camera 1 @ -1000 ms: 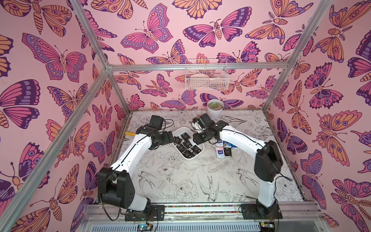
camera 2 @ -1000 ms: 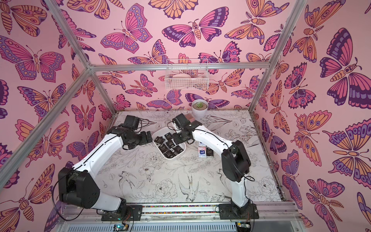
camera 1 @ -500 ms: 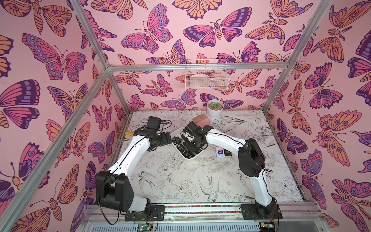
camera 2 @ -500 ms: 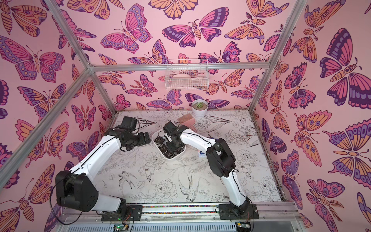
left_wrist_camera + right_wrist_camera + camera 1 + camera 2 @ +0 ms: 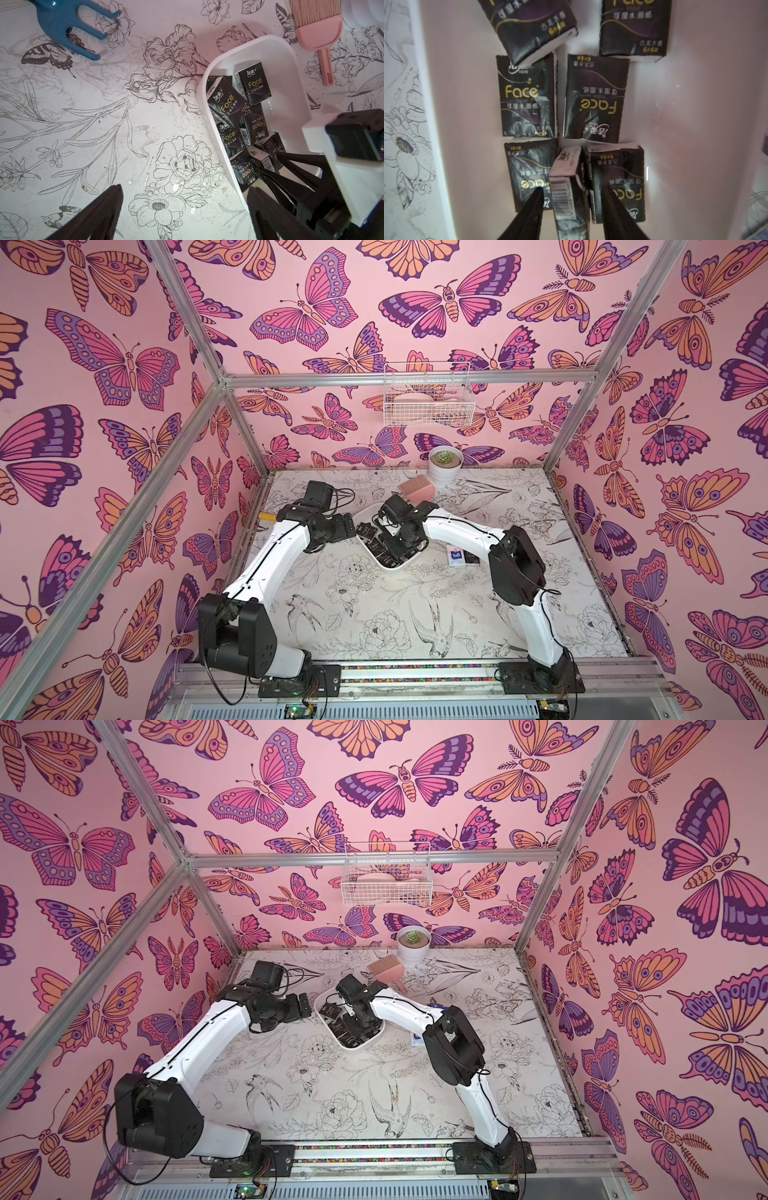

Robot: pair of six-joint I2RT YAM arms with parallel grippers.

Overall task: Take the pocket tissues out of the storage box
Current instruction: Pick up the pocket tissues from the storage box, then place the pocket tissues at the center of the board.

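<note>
The storage box (image 5: pixel 390 568) (image 5: pixel 351 1046) is a shallow white tray in the middle of the table. Several black pocket tissues (image 5: pixel 376 547) (image 5: pixel 227 104) lie in it. My right gripper (image 5: pixel 572 189) (image 5: pixel 395 549) reaches down into the box and is open. Its fingers stand on either side of one packet (image 5: pixel 563 197) that is up on its edge, with a small gap on each side. My left gripper (image 5: pixel 184 189) (image 5: pixel 351 526) is open wide over the table beside the box's rim (image 5: pixel 202 99), holding nothing. A white-pink packet (image 5: pixel 456 558) and a black packet (image 5: pixel 471 559) lie on the table right of the box.
A pink hand brush (image 5: pixel 415 489) (image 5: pixel 318 27) lies just behind the box. A white plant pot (image 5: pixel 445 464) stands at the back wall under a wire basket (image 5: pixel 428 400). A blue forked tool (image 5: pixel 68 25) lies on the table to the left.
My right arm has lowered its gripper into the box, astride an on-edge packet. The left arm has barely moved.
</note>
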